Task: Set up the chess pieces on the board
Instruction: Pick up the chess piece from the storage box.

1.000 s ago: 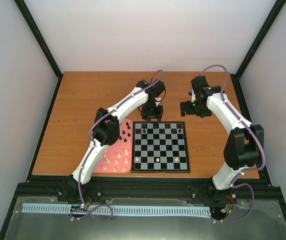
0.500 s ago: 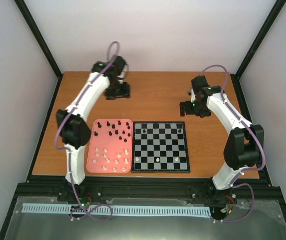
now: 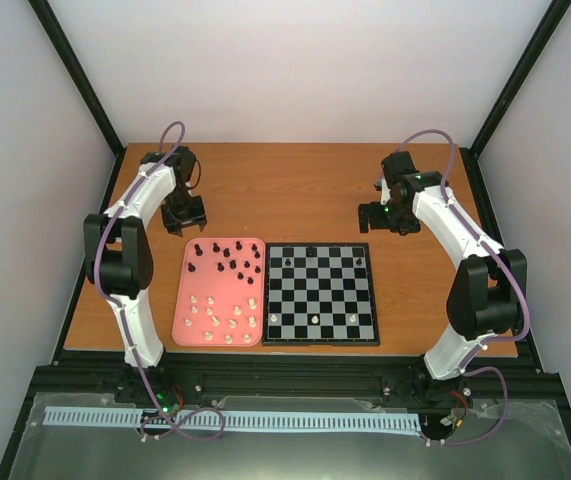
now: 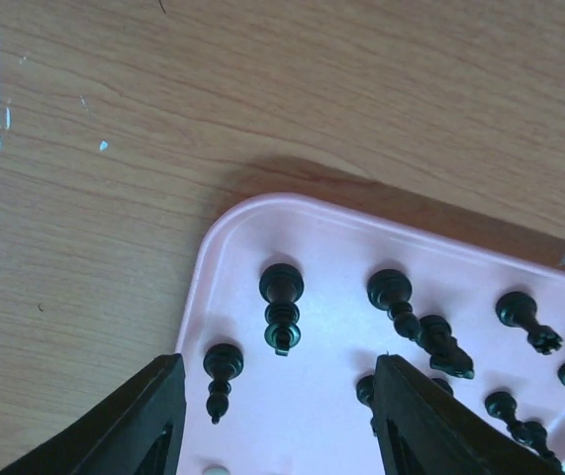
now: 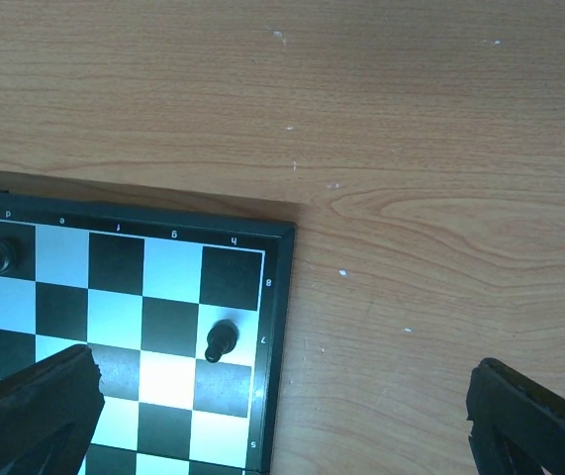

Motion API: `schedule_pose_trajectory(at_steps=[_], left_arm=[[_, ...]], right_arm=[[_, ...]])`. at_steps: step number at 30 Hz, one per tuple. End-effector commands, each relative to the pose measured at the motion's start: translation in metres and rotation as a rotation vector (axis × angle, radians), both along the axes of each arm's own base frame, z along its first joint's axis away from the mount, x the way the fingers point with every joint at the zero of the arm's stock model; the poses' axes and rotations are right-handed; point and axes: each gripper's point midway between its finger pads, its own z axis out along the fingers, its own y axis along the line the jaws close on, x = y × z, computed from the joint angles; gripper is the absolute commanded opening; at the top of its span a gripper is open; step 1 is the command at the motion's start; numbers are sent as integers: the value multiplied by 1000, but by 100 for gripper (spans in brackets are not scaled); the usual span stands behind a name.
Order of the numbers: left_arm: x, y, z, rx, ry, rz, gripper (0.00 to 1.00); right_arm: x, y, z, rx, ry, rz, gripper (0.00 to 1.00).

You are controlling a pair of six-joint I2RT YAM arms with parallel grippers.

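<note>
The board [image 3: 320, 293] lies mid-table with three black chess pieces [image 3: 311, 254] on its far rows and three cream ones [image 3: 314, 318] near its front edge. The pink tray [image 3: 187, 310] left of it holds several black pieces [image 3: 227, 256] and several cream pieces [image 3: 227, 318]. My left gripper [image 3: 183, 213] hovers open and empty by the tray's far left corner. In the left wrist view, my left gripper [image 4: 278, 396] has black pieces [image 4: 282, 305] between and beyond its fingers [image 4: 143, 421]. My right gripper [image 3: 377, 217] is wide open and empty beyond the board's far right corner. The right wrist view, with my right gripper [image 5: 282, 361], shows a black pawn [image 5: 221, 341] on the board [image 5: 278, 297].
Bare wooden table [image 3: 285, 190] stretches behind the tray and board. The black frame rail [image 3: 285, 375] runs along the near edge, and grey walls close in the sides.
My left arm has swung from the board's far edge out to the far left, and now hangs over the tray's far left corner. The right arm has not moved.
</note>
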Motion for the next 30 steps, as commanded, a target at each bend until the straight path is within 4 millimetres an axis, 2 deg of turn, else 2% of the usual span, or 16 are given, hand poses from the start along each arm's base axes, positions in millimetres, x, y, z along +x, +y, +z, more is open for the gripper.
schedule_pose_trajectory(at_steps=[1, 11, 25, 28, 30], left_arm=[[5, -1, 4, -32, -50, -13, 54], [-11, -3, -37, -44, 48, -12, 48], [-15, -2, -60, -50, 89, -5, 42], [-13, -3, -62, -54, 93, -3, 38], [-11, -3, -64, -53, 94, -3, 31]], right_arm=[[5, -2, 5, -2, -23, -1, 100], [6, -4, 3, -10, -17, -4, 100], [5, -4, 1, -11, -12, -5, 100], [4, -3, 0, -6, -10, -4, 100], [4, -3, 0, -7, -10, -5, 100]])
